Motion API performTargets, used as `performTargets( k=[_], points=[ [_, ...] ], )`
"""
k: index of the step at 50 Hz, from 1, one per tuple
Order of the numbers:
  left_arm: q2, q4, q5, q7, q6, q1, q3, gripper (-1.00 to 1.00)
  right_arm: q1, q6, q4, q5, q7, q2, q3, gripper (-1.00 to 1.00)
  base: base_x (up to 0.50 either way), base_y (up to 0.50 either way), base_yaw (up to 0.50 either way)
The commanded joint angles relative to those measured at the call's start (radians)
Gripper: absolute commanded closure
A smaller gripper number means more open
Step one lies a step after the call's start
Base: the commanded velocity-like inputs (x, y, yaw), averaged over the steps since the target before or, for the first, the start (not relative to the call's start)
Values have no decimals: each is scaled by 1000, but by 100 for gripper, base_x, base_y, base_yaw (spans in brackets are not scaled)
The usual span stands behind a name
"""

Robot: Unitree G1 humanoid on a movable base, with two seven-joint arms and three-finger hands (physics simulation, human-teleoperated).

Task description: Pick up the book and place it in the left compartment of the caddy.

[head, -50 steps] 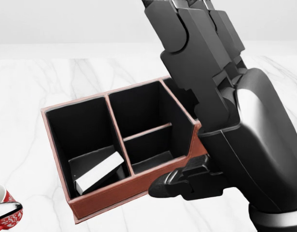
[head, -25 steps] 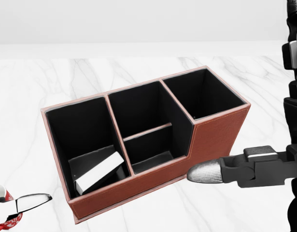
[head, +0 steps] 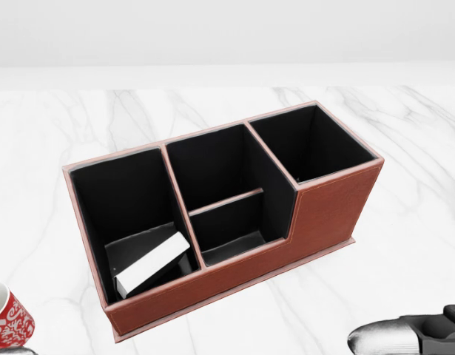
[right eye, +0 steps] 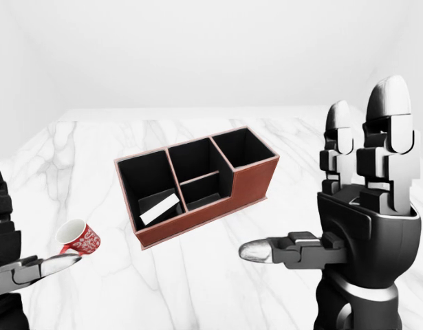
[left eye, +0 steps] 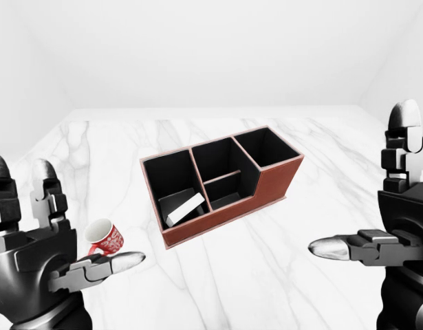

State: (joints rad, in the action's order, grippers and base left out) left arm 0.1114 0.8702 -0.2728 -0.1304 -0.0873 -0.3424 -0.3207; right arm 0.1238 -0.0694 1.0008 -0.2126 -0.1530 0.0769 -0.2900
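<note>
Book [head: 152, 264] lying tilted inside the left compartment of the caddy [head: 327, 211], white page edge up, leaning against the dark floor and divider. Head view: reddish-brown caddy set at an angle on the white marble table [head: 405, 133], near its middle, three black-lined sections in a row, the middle one split by a low cross wall. Red-and-white patterned mug [head: 7, 318] cut off at the lower left corner of the view, well apart from the caddy. Silver fingertip of the right hand [head: 408, 339] poking in at the bottom right edge, clear of the caddy and holding nothing.

Left-eye view: caddy seen whole toward the far half of the table, book visible as a pale strip in the leftmost section. Left hand [left eye: 42, 258] raised at the lower left, fingers spread upright, thumb pointing inward, empty; mug just beyond its thumb tip, whether touching cannot be told. Right hand at the right edge, fingers up, thumb extended toward the middle, nothing in its grasp.

Right-eye view: right hand [right eye: 359, 227] large at the right, palm inward, fingers straight and apart, thumb jutting left, empty and well clear of the caddy. Left hand only partly in view at the lower left edge.
</note>
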Motion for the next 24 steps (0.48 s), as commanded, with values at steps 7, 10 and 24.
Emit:
performTargets(
  k=[7, 10, 24],
  points=[
    [69, 177, -333, -93, 0, -51, -250, -100, 279, 157, 46, -299, 127, 158, -31, -100, 0, 0, 0],
    [62, 177, -365, -95, 0, -65, -258, -100, 293, 157, 46, -332, 124, 166, -40, -100, 0, 0, 0],
    [92, 147, -320, -128, 0, -13, -235, -100, 146, 94, 46, -340, -10, -23, -118, -100, 0, 0, 0]
  ],
)
